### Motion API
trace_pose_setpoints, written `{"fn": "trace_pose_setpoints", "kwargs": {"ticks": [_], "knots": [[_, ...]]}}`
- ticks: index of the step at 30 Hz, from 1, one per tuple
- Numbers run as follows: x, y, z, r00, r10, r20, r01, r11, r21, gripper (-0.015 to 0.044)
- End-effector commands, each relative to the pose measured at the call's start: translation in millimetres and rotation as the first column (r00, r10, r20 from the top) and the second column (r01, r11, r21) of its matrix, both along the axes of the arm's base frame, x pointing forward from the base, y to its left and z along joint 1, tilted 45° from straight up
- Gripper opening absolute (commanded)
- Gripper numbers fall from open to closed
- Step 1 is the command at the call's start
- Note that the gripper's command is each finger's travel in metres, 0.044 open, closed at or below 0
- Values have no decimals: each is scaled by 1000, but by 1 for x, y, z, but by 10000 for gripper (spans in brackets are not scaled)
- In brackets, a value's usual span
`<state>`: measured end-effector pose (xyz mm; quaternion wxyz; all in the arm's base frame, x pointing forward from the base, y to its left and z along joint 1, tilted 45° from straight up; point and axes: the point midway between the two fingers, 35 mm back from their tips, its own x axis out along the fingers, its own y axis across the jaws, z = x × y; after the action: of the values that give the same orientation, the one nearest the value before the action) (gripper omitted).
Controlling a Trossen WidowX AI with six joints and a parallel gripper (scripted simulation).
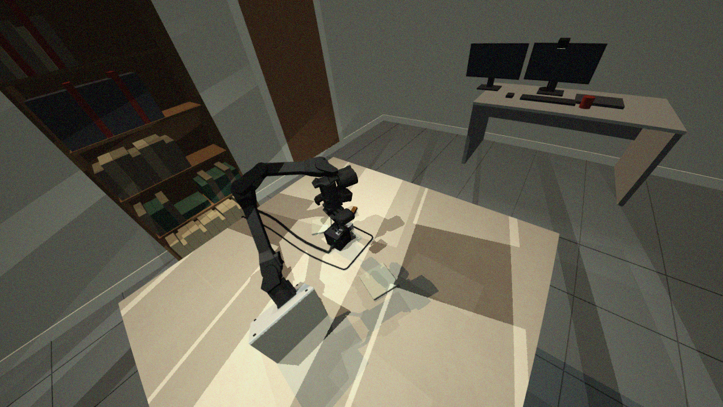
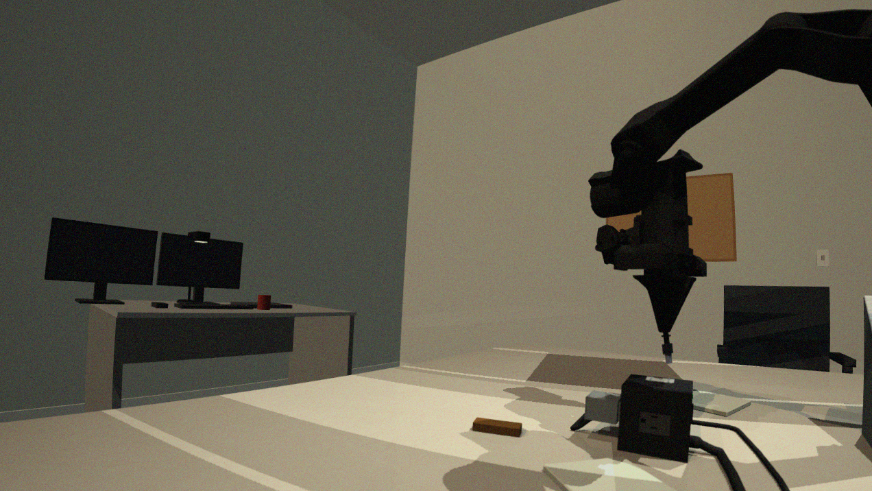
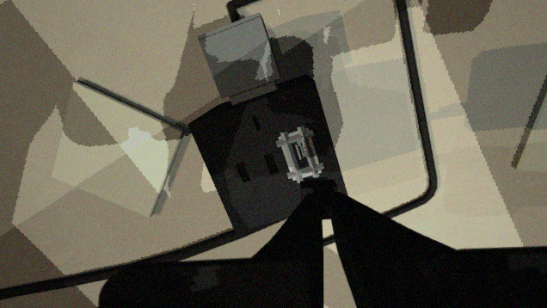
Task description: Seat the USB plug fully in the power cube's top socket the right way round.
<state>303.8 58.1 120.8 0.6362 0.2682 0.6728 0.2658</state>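
"Where is the plug?"

"The USB plug (image 2: pixel 668 350) (image 3: pixel 317 184) is right at the tips of the gripper (image 1: pixel 338 225) (image 2: pixel 665 332) (image 3: pixel 323 204), metal end down. The fingers are pinching it."

"And the socket (image 2: pixel 659 380) (image 3: pixel 291 160)?"

"Below it, on top of the power cube (image 1: pixel 336 239) (image 2: pixel 654 420) (image 3: pixel 264 194). In the exterior view a gap shows between plug and cube, so it's out of the socket. I can't tell which way round it is."

"Count the rest?"

"One cube, one plug, one grey adapter (image 2: pixel 602 407) (image 3: pixel 241 58) on the cube's left side in the exterior view. One brown block (image 1: pixel 354 209) (image 2: pixel 496 427) lies farther left on the table (image 1: pixel 455 348) (image 2: pixel 341 420). Far off, one desk (image 1: pixel 571 105) (image 2: pixel 225 308) bears two monitors and one red mug (image 1: pixel 586 102) (image 2: pixel 263 302)"
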Motion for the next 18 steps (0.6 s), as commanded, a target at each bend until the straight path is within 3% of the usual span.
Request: {"fn": "trace_pose_setpoints", "kwargs": {"ticks": [1, 18], "knots": [[0, 0, 0, 993, 85, 85, -85, 996, 1, 0], [0, 0, 0, 845, 377, 380, -387, 921, -53, 0]]}}
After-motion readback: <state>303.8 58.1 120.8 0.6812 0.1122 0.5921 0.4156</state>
